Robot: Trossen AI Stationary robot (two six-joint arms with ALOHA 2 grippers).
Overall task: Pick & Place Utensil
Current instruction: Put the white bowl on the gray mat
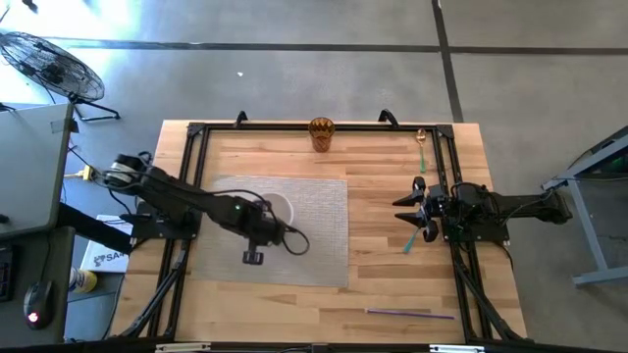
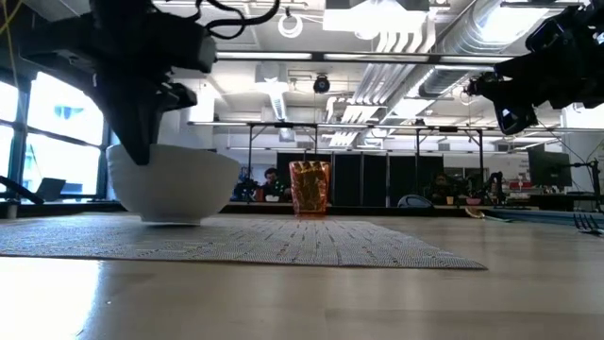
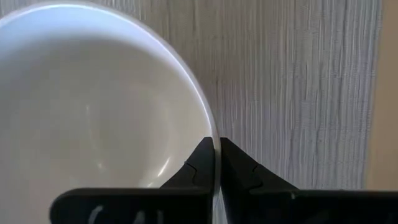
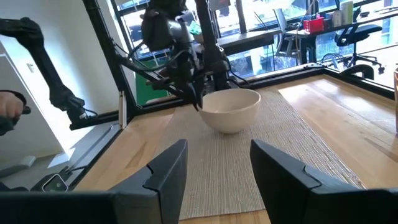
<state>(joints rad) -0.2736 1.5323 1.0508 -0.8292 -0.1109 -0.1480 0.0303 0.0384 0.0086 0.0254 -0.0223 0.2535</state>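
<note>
Utensil waits beside the partly open right gripper; left gripper clenches the bowl rim on the mat, so release gently

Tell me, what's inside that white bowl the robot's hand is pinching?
Nothing shows inside the white bowl; the left hand pinches its rim, hiding a sliver. It sits on the woven mat.
</note>
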